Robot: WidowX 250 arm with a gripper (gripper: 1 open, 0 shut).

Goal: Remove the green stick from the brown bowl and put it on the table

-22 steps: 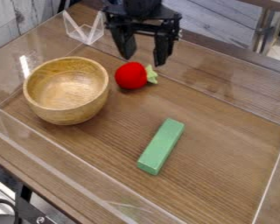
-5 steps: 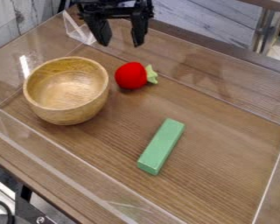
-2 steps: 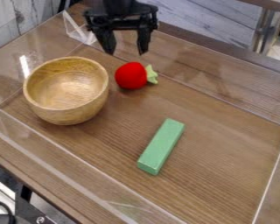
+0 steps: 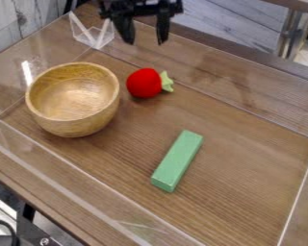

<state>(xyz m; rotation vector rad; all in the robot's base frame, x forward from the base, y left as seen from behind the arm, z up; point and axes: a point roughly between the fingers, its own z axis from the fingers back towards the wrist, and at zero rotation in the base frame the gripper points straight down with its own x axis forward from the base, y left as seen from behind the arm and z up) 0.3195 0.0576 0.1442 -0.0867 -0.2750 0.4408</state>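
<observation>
The green stick (image 4: 177,160) lies flat on the table (image 4: 246,125), front right of centre and outside the bowl. The brown bowl (image 4: 74,96) stands at the left with nothing visible inside it. My gripper (image 4: 142,33) hangs at the top edge of the view, behind the bowl and well away from the stick. It points down, and its two dark fingers (image 4: 126,31) stand apart with nothing between them.
A red strawberry toy (image 4: 146,82) with green leaves sits just right of the bowl, below the gripper. Low clear acrylic walls (image 4: 92,34) border the table. A folded clear piece stands at the back left, beside the gripper.
The gripper dipped toward the strawberry toy, then drew up and back toward the top edge, shifting slightly right. Its fingers stay about as far apart. Stick, bowl and strawberry have not moved.
</observation>
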